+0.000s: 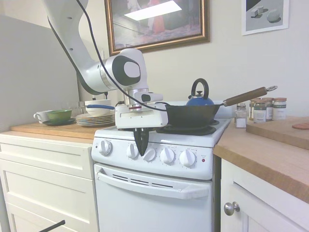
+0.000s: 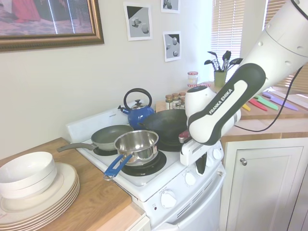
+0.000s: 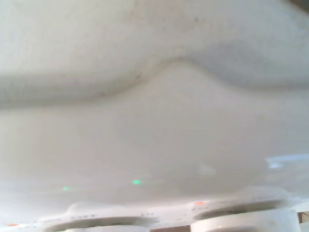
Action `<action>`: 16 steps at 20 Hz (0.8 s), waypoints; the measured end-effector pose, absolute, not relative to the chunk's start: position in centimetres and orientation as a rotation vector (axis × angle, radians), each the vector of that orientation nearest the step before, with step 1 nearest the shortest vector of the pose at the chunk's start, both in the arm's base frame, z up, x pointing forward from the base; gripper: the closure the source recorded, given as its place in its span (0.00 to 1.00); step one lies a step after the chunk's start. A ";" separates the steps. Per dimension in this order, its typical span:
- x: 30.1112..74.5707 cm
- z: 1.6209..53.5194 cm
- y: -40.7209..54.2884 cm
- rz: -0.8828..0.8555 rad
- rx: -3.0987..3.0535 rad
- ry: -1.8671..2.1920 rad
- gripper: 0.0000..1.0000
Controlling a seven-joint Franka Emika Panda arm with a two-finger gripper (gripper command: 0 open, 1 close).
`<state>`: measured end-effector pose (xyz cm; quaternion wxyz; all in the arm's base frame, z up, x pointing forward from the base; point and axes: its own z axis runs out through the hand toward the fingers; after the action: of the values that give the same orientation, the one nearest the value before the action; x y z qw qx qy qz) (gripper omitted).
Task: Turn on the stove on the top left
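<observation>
The stove (image 1: 159, 188) sits between white cabinets, wooden countertops on both sides, its front panel carrying a row of five round white knobs and a small red light (image 1: 203, 160) at the far end of that row. The gripper (image 1: 141, 141) is right down at the panel, dark fingers pointing downward, tips between the second knob (image 1: 132, 151) and the third knob (image 1: 149, 154); the fingers look pressed together into one narrow point, though whether they touch either knob is hard to tell. In the second exterior view the arm's white and dark forearm blocks the fingers. The wrist view is a blur of white surface, nothing sharp. Up on the burners: a dark wok (image 1: 193, 115) with a wooden handle, a blue kettle (image 2: 138, 113) behind it, a grey frying pan (image 2: 108, 137), and a steel saucepan (image 2: 137, 146) with a blue handle. On the counter beside the stove, a stack of plates (image 2: 43, 199) topped by a white bowl (image 2: 26, 173). Spice jars (image 1: 265, 109) line the wall on the other side, and a framed painting (image 1: 157, 21) hangs above.
</observation>
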<state>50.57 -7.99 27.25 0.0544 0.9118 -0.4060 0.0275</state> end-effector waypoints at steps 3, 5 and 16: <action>50.5 27.3 -7.9 0.084 2.774 -1.230 1.00; 50.5 27.8 -7.9 0.093 2.784 -1.221 1.00; 47.0 35.6 -5.2 0.159 2.894 -1.243 1.00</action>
<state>47.04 -5.21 35.59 -0.0061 0.9177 -0.3940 0.0503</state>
